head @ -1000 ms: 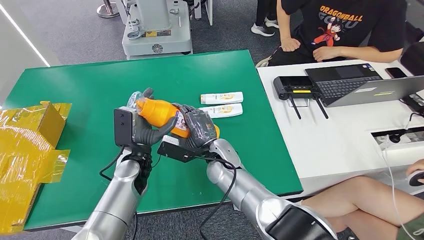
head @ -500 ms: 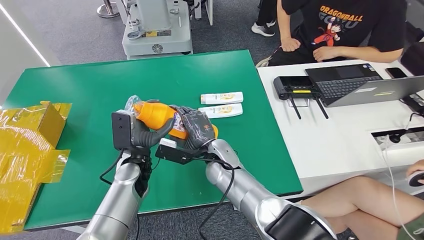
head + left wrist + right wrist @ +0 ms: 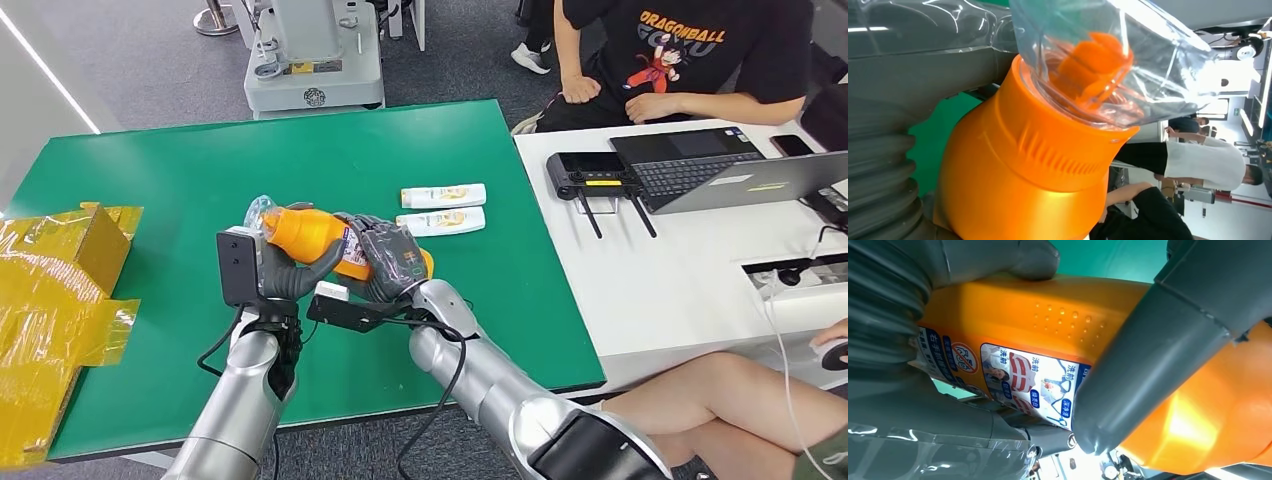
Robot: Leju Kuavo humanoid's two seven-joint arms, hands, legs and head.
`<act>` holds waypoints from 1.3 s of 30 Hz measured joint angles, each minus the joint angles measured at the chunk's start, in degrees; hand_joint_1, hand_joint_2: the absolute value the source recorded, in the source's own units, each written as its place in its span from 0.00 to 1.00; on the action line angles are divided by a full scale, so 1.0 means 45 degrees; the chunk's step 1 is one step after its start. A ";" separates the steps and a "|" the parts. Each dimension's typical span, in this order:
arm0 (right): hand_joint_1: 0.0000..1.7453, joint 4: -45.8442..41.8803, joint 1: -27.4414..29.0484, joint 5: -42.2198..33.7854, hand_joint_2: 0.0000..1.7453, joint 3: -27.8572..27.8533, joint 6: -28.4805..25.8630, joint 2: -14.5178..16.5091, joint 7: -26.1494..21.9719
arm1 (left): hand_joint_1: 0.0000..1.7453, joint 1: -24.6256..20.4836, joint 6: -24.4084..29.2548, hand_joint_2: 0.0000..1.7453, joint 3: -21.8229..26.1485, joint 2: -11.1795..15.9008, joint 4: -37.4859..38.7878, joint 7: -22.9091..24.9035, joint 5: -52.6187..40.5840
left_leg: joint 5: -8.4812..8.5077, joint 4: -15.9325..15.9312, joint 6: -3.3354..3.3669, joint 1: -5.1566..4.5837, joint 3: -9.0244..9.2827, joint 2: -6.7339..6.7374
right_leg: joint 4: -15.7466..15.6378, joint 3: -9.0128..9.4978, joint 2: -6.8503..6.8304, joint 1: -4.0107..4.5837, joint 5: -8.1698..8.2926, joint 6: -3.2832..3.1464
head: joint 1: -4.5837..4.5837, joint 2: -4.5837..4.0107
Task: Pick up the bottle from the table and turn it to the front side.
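Observation:
An orange bottle (image 3: 312, 233) with a clear cap (image 3: 257, 211) lies on its side in the air above the green table (image 3: 180, 180), held by both hands. My left hand (image 3: 290, 270) grips its neck end from below; the left wrist view shows the orange shoulder (image 3: 1018, 170) and clear cap (image 3: 1108, 65) up close. My right hand (image 3: 392, 260) wraps the bottle's base end. In the right wrist view a printed label (image 3: 1013, 380) on the orange body (image 3: 1198, 410) faces the camera, with a grey finger (image 3: 1148, 360) across it.
Two white tubes (image 3: 443, 196) (image 3: 442, 221) lie on the green table beyond the hands. Crumpled yellow wrapping (image 3: 55, 290) sits at the left edge. A white desk (image 3: 680, 270) with a laptop and controller stands right, with people seated around it.
Both hands and the bottle have drifted slightly left over the last second, still gripping it together. The tubes have not moved.

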 joint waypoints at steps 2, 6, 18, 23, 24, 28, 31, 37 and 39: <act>0.00 0.0000 0.0018 0.0025 1.00 0.0000 -0.0090 0.0000 0.0011 | 1.00 0.0014 0.0064 1.00 0.0002 -0.0017 -0.0098 0.0017 -0.0056 | 0.0000 0.0000 0.0000 0.0000 0.0000 0.0000 | 0.0000 0.0000 0.0000 0.0000 0.0000 0.0000 | 0.0000 0.0000; 0.00 0.0000 0.0187 0.0028 1.00 -0.0045 -0.0260 -0.0013 -0.0010 | 1.00 -0.0003 0.0307 1.00 0.0145 -0.0017 -0.0289 0.0086 -0.0119 | 0.0000 -0.0001 0.0000 0.0000 0.0000 0.0001 | 0.0000 0.0000 0.0001 0.0000 0.0000 0.0000 | 0.0000 0.0000; 0.00 -0.0005 0.0373 0.0052 1.00 -0.0073 -0.0323 -0.0021 -0.0118 | 1.00 -0.0008 0.0374 1.00 0.0358 0.0031 -0.0433 0.0095 -0.0149 | 0.0000 -0.0001 0.0000 0.0000 -0.0001 -0.0001 | 0.0001 0.0000 -0.0001 0.0000 0.0000 0.0000 | 0.0000 0.0000; 0.00 -0.0085 0.0491 0.0030 1.00 -0.0113 -0.0351 -0.0019 -0.0293 | 1.00 -0.0008 0.0408 1.00 0.0438 0.0072 -0.0433 0.0090 -0.0157 | 0.0000 -0.0001 0.0000 0.0000 -0.0001 0.0000 | 0.0001 0.0000 0.0000 0.0000 0.0000 0.0000 | 0.0000 0.0000; 0.00 -0.0133 0.0524 0.0007 1.00 -0.0136 -0.0362 -0.0019 -0.0382 | 1.00 -0.0009 0.0432 1.00 0.0448 0.0092 -0.0433 0.0086 -0.0157 | 0.0000 -0.0001 0.0000 0.0000 -0.0001 0.0000 | 0.0001 0.0000 0.0000 0.0000 0.0000 0.0000 | 0.0000 0.0000; 0.00 -0.0454 0.0699 -0.0365 1.00 -0.0318 -0.0442 0.0010 -0.1050 | 1.00 -0.0018 0.0542 1.00 0.0505 0.0158 -0.0433 0.0066 -0.0163 | 0.0000 -0.0001 0.0000 0.0000 -0.0001 0.0000 | 0.0001 0.0000 0.0000 0.0000 0.0000 0.0000 | 0.0001 0.0000; 0.00 -0.0946 0.0900 -0.0721 1.00 -0.0454 -0.0533 0.0057 -0.1650 | 1.00 -0.0025 0.0568 1.00 0.0548 0.0220 -0.0433 0.0040 -0.0197 | 0.0000 -0.0001 0.0000 0.0000 -0.0001 0.0001 | 0.0002 0.0000 0.0001 0.0000 0.0000 0.0000 | 0.0000 0.0000; 0.00 -0.2427 0.1528 -0.1479 1.00 -0.0518 -0.0425 0.0073 -0.2416 | 1.00 -0.0031 0.0704 1.00 0.0674 0.0369 -0.0433 -0.0006 -0.0341 | 0.0000 -0.0003 0.0000 0.0000 -0.0001 0.0002 | 0.0002 -0.0001 0.0002 0.0000 0.0000 0.0000 | 0.0000 0.0000; 0.00 -0.3084 0.1781 -0.1767 1.00 -0.0516 -0.0324 0.0071 -0.2465 | 1.00 -0.0030 0.0775 1.00 0.0758 0.0442 -0.0433 -0.0023 -0.0385 | 0.0000 -0.0003 0.0000 0.0001 -0.0001 0.0002 | 0.0002 -0.0001 0.0002 0.0000 -0.0001 -0.0001 | 0.0000 0.0000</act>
